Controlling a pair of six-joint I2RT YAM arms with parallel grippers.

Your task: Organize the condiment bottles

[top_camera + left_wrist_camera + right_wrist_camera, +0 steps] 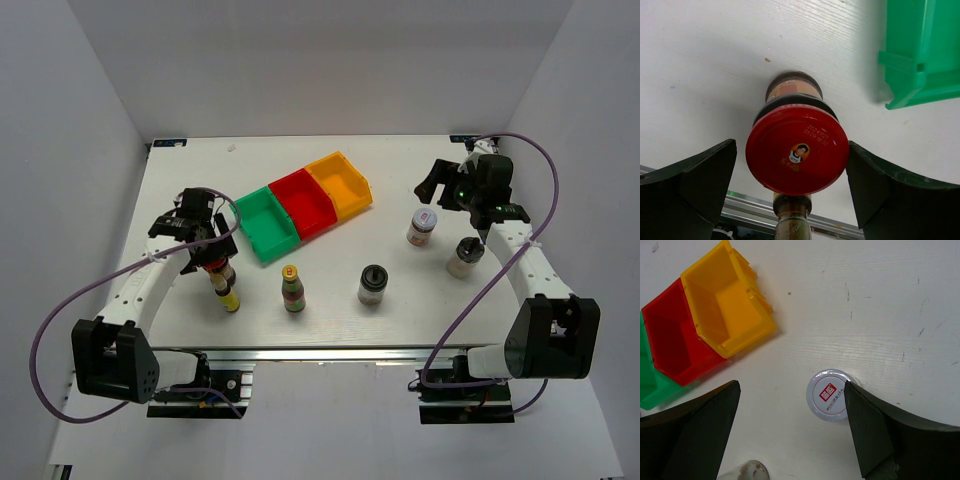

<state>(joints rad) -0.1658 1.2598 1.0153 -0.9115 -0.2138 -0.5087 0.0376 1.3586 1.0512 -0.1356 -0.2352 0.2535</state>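
Left gripper [791,167], jaws spread, straddles the red-capped dark jar [796,152] at the overhead view's lower left; right gripper [790,390] — likewise spread — hangs beside the white-lidded jar [422,224], right of centre. Six condiment bottles [292,288] stand scattered — organizing looks barely begun.

Six scattered condiment bottles [292,288], red-capped jar [796,155] left, white-lidded jar [828,394] right

Both arms stretch forward, left hand [791,170] pointing down and right hand [790,410] pointing inward, each with fingers spread wide
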